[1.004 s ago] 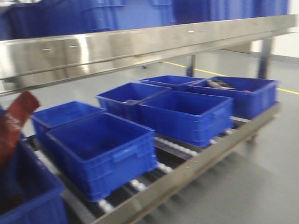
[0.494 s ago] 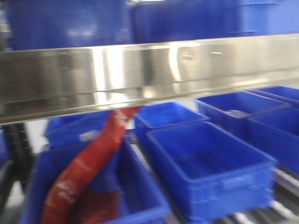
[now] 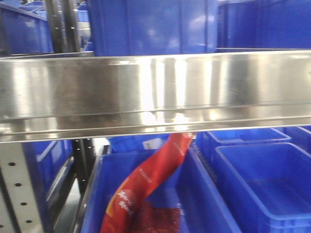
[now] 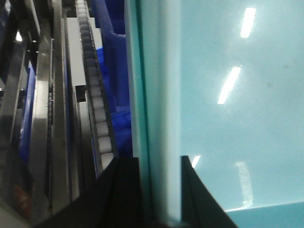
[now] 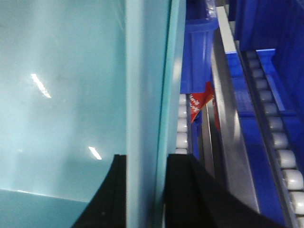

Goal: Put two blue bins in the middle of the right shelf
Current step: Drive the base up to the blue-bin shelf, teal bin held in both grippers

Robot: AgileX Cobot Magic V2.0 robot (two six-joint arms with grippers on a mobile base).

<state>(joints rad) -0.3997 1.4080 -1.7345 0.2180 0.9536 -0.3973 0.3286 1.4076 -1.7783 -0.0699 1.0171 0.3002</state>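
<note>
Carrying step, one bin held. Left gripper (image 4: 159,190) and right gripper (image 5: 145,190) both closed on bin rim. Blue bins (image 3: 262,179) below steel shelf lip (image 3: 155,92). Next: align bin, place on shelf.

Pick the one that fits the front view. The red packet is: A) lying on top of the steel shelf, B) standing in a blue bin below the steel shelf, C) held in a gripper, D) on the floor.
B: the red packet leans up out of a blue bin and passes under the steel shelf.
</note>
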